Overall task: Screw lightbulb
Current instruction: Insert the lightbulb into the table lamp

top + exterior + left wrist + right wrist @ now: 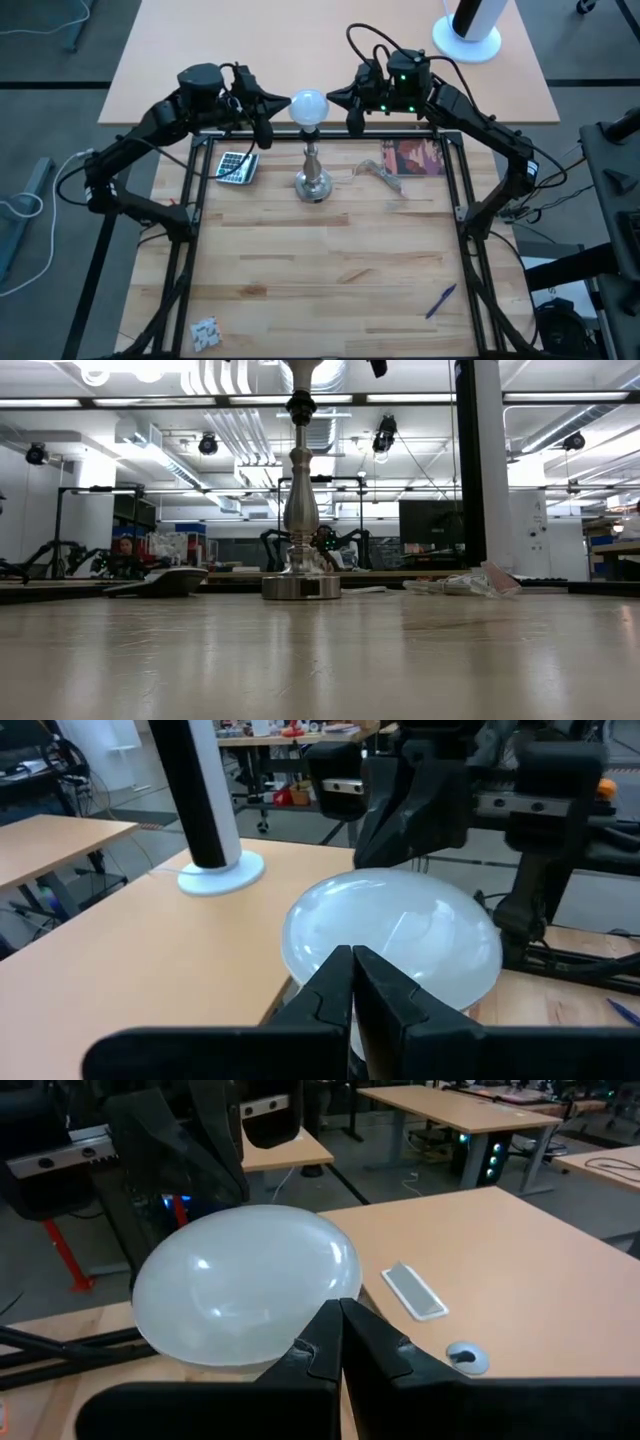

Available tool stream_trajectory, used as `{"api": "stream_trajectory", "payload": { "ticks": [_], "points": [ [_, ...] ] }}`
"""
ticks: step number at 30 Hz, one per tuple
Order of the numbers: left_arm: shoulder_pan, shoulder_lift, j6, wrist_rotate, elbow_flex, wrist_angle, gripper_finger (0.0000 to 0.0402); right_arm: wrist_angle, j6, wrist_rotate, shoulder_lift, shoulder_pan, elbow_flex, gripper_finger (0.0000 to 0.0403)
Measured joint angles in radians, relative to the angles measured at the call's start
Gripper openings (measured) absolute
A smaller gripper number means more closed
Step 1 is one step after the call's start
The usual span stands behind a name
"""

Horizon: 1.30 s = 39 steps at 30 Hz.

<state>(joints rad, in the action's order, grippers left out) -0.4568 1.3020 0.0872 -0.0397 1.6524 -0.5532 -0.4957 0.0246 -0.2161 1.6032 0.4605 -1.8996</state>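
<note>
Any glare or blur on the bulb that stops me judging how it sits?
High view: the lightbulb glows nearly featureless white above the stand. Left wrist view: faint reflections only, left gripper in front. Low view: bulb out of frame, tabletop foreground blurred.

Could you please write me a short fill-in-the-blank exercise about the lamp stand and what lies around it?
1. The lightbulb sits on top of the silver ____.
2. The left tool and right tool both have their fingers ____.
3. Left of the stand lies a ____.
4. Near the table's front right lies a blue ____.

Missing words: stand; shut; calculator; pen
</note>
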Motion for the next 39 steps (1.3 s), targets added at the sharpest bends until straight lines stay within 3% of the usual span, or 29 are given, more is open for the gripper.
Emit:
{"api": "stream_trajectory", "payload": {
  "ticks": [7,16,20,39],
  "points": [
    [0.0,-0.001,0.008,0.028,0.007,-0.003,0.0002,0.0,-0.006,0.038,0.0,0.0,0.0,0.0],
    [-0.008,-0.009,0.072,0.012,0.121,-0.071,0.0006,-0.054,-0.012,0.044,-0.018,0.002,-0.053,0.0],
    [0.005,-0.007,0.047,-0.03,0.101,-0.129,0.0001,-0.097,-0.002,0.044,-0.019,0.002,-0.06,0.0],
    [0.012,0.02,0.035,-0.019,0.035,-0.11,0.0001,-0.091,-0.006,0.03,-0.014,-0.004,-0.015,0.0]
  ]
}}
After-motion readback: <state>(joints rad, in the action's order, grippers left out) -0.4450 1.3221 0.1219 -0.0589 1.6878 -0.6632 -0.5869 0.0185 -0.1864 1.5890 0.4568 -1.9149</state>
